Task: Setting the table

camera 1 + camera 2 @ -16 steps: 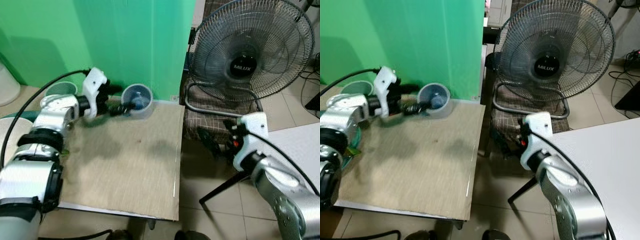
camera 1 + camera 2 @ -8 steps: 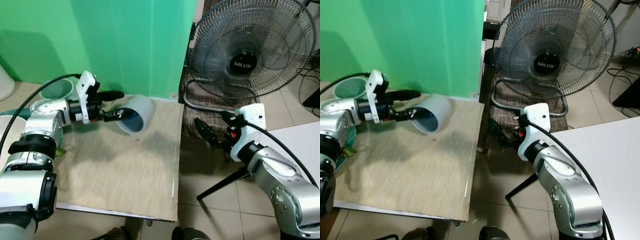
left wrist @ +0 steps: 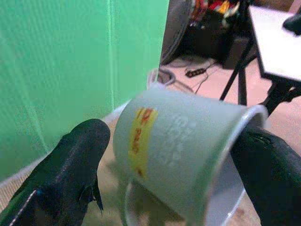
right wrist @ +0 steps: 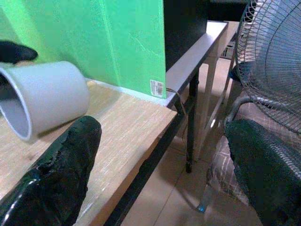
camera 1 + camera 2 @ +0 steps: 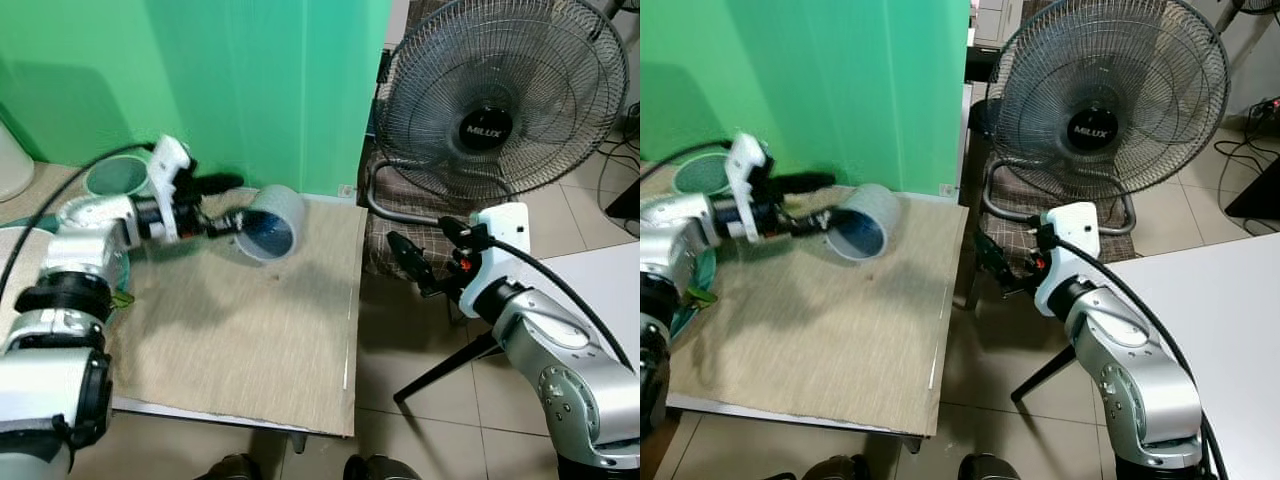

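Cup (image 5: 272,222) is tipping sideways, with one finger of the open left gripper (image 5: 222,203) in its mouth; it could slip onto the table (image 5: 250,330). Right gripper (image 5: 425,262) is hanging spread open.

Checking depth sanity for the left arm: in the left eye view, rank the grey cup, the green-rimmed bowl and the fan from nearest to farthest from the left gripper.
1. Grey cup: tipped sideways at the open left gripper, near the table's back edge.
2. Green-rimmed bowl: behind the arm, on the robot's left.
3. Fan: farthest, off the table to the right.

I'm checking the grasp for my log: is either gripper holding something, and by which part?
The left gripper holds nothing yet: it is open at the pale grey plastic cup, tipped sideways, one finger inside. The right gripper holds nothing.
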Available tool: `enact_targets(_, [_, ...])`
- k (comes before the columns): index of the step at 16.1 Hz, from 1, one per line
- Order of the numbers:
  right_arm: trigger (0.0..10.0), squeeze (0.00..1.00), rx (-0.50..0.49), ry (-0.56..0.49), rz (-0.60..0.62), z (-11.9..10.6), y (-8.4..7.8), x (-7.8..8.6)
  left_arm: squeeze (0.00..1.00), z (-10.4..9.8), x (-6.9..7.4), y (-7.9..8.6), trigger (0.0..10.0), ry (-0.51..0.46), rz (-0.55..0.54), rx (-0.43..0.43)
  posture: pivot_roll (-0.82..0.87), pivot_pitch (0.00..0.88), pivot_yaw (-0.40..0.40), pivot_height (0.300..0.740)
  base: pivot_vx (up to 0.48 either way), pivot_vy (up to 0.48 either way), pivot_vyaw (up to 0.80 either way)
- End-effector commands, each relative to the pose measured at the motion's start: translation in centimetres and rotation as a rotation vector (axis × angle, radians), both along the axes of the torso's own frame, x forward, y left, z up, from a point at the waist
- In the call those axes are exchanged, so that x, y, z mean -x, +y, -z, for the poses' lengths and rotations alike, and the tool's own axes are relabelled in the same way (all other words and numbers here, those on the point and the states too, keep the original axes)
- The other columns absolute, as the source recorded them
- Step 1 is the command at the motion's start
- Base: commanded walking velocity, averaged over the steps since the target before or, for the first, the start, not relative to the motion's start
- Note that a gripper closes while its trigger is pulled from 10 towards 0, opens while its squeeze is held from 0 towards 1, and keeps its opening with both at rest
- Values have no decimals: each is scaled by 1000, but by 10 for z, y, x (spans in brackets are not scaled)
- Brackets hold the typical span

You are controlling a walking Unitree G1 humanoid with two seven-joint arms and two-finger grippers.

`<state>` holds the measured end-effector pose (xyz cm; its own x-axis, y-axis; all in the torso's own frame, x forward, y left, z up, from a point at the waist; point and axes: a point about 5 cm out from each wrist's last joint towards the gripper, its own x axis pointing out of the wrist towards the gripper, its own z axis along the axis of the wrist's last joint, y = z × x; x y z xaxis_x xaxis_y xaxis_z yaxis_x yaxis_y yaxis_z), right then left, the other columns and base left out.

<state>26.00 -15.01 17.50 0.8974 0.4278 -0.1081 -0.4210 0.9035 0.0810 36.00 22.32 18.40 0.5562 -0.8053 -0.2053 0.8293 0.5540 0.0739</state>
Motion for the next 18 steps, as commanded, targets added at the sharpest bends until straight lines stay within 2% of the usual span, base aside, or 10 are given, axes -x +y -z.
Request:
enact_targets(1, [10000,0,-6,-7,-2,0,-1,0,0,0,-1,-2,10000,-30,-17,-78,-134,82,-41,740,0,0,0])
enact_targets(2, [10000,0,-5,-9,-3,0,-1,0,0,2,-3,-3,10000,-47,-39,-130,-134,81,-41,740,0,0,0])
enact_targets(3, [10000,0,-5,-10,-2,0,-1,0,0,3,-3,-3,8824,-59,-45,-154,-135,77,-38,740,0,0,0])
enact_targets(4, [10000,0,-5,-12,-2,0,-1,0,0,1,-4,-4,4235,-67,-61,-139,-135,75,-39,740,0,0,0])
enact_targets(5, [10000,0,-5,-12,-2,0,-1,0,0,0,-5,-4,3255,-71,-67,-130,-134,74,-39,740,0,0,0])
enact_targets(6, [10000,0,-6,-13,-3,1,-1,0,0,-2,-5,-5,0,-79,-64,-118,-133,74,-41,740,0,0,0])
enact_targets(18, [10000,0,-6,-16,-16,2,2,-2,0,-2,0,-10,0,-62,2,-94,-131,69,-41,740,0,0,0])
